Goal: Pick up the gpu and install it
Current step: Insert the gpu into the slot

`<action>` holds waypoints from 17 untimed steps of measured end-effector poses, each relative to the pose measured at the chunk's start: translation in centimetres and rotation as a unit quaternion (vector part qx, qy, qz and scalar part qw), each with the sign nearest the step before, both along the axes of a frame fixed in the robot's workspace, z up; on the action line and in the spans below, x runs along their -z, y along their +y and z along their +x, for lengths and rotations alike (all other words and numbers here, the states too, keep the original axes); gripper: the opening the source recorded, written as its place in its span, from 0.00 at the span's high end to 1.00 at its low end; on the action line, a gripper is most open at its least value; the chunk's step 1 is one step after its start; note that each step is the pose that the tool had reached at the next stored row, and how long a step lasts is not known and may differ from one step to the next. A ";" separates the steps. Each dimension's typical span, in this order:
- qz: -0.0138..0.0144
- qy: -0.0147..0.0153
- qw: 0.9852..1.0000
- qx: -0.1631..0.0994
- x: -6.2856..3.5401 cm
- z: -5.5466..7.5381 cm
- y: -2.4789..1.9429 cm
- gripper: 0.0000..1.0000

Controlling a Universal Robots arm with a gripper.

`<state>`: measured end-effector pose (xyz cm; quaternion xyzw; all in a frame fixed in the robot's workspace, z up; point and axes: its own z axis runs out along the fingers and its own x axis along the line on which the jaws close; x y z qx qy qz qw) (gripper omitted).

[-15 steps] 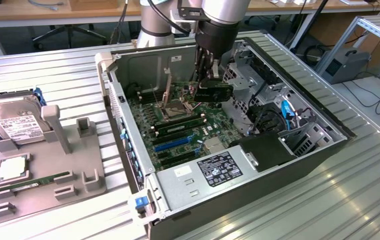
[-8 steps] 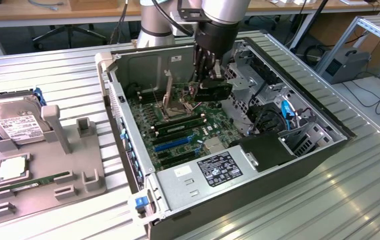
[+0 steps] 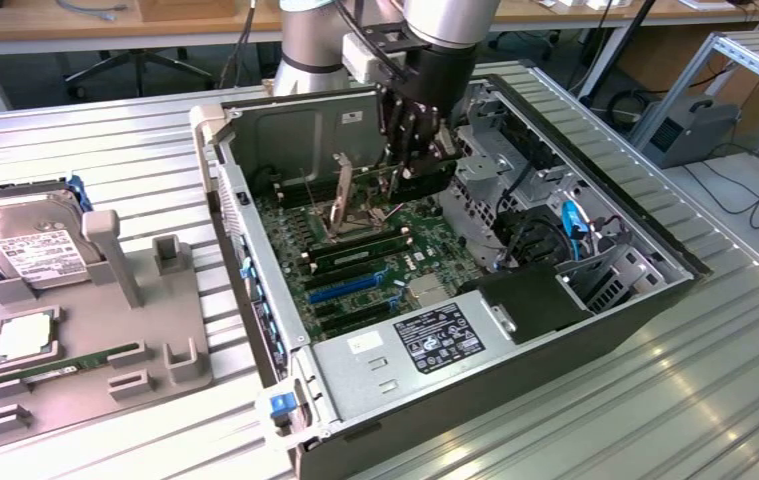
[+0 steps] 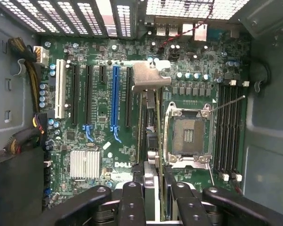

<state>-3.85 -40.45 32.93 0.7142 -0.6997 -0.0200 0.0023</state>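
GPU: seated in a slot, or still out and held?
Out. The gpu hangs edge-on in the gripper above the motherboard, its bracket over the slots.

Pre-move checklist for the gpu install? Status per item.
1. gpu gripped: ok, edge-on between the fingers of the gripper.
2. Gripper inside the open case: ok.
3. Expansion slots free, including the blue slot: ok.
4. Card lined up over a slot: cannot tell; it appears between the slots and the CPU socket.
5. Card seated: not ok, it hangs above the motherboard.
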 end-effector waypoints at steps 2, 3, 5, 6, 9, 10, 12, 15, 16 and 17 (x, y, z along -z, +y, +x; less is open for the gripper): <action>0.000 0.000 1.000 0.025 0.04 -0.1 -0.03 0.73; 0.000 0.000 1.000 0.025 0.06 -0.2 -0.09 0.73; 0.000 0.000 1.000 0.025 0.07 -0.4 -0.20 0.73; 0.000 0.000 1.000 0.025 0.08 -0.5 -0.24 0.73; 0.000 0.000 1.000 0.025 0.10 -0.7 -0.35 0.73; 0.000 0.000 1.000 0.025 0.10 -0.8 -0.39 0.73; 0.000 0.000 1.000 0.025 0.12 -0.9 -0.47 0.73; 0.000 0.000 1.000 0.025 0.17 -1.0 -0.59 0.73; 0.000 0.000 1.000 0.025 0.18 -1.1 -0.62 0.73; 0.000 0.000 1.000 0.025 0.20 -1.1 -0.65 0.73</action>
